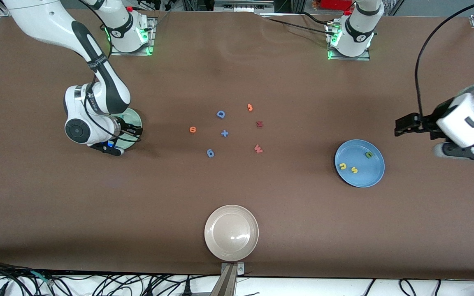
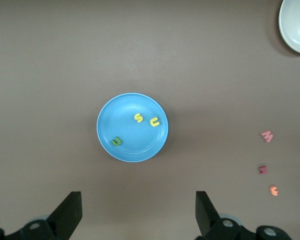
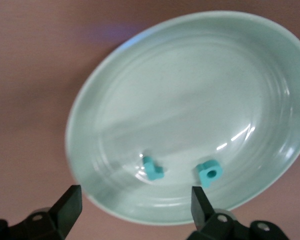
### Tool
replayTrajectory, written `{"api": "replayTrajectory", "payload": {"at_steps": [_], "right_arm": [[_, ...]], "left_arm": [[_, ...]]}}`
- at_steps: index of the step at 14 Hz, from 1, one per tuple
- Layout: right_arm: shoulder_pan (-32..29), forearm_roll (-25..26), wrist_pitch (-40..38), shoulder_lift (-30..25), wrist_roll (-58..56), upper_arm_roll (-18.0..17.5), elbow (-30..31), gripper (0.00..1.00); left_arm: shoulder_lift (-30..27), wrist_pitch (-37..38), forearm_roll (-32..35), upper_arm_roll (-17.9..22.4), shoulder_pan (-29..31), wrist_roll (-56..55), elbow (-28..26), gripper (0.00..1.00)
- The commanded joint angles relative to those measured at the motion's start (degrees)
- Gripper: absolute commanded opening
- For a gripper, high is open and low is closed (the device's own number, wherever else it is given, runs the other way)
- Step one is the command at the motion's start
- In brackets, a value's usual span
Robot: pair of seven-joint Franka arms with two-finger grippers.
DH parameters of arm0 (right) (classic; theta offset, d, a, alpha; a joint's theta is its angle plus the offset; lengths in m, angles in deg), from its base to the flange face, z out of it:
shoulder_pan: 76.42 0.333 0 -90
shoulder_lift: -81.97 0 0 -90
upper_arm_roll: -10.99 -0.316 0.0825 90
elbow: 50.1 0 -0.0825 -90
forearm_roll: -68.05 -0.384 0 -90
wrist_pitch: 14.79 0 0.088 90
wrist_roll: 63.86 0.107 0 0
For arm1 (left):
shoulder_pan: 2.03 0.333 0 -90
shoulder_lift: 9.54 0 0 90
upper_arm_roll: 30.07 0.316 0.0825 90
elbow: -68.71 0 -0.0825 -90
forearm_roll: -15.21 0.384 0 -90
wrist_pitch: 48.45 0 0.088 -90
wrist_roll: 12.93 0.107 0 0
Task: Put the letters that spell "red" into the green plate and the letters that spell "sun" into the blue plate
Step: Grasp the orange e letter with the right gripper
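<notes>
The green plate (image 1: 135,118) lies at the right arm's end of the table, partly under that arm. In it (image 3: 190,90) lie a teal "r" (image 3: 152,168) and a teal "d" (image 3: 210,172). My right gripper (image 1: 122,141) (image 3: 135,205) hangs open just over the plate's rim, holding nothing. The orange "e" (image 1: 192,130) rests on the table mid-way. The blue plate (image 1: 375,179) (image 2: 132,107) holds the yellow "u" (image 1: 342,166) (image 2: 154,122), yellow "s" (image 1: 354,169) (image 2: 138,118) and olive "n" (image 1: 368,155) (image 2: 116,142). My left gripper (image 1: 422,139) (image 2: 138,210) waits open, high beside the blue plate.
Loose letters lie mid-table: a blue "D" (image 1: 220,114), a blue plus (image 1: 224,133), another blue piece (image 1: 210,153), an orange "j" (image 1: 250,107), a dark red "M" (image 1: 259,123) and a red "W" (image 1: 258,148). A beige plate (image 1: 231,232) sits nearest the front camera.
</notes>
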Motion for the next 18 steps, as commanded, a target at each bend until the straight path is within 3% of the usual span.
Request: {"api": "replayTrajectory", "payload": {"at_steps": [1,3,6,10,12,18], "right_arm": [[0.0,-0.2,-3.5,-1.6,8.5,-4.8,-3.2,0.98],[0.0,-0.1,-3.2,-1.5,15.7,-9.6,-5.1,0.98],[0.4,-0.4,-2.0,-0.1,22.7,-13.7,-7.6,0.98],[1.5,-0.9,4.1,2.3,27.7,-16.0,-7.6,0.98],[3.6,-0.8,9.1,4.6,33.0,-16.2,-7.3,0.98],[6.3,-0.7,15.6,8.5,36.0,-16.2,-6.7,0.98]], "left_arm": [[-5.7,-4.1,-4.8,12.1,-7.3,0.8,-5.0,1.00],[-10.1,-8.7,-7.5,16.5,-10.3,0.8,-9.8,1.00],[-18.1,-11.1,-7.9,24.2,-16.9,1.1,-19.4,1.00],[-24.9,-12.3,-9.0,27.2,-19.6,11.6,-27.5,1.00],[-25.2,-12.3,-9.4,31.3,-22.6,11.9,-27.9,1.00],[-24.4,-11.6,-9.0,29.8,-21.3,11.6,-26.9,1.00]]}}
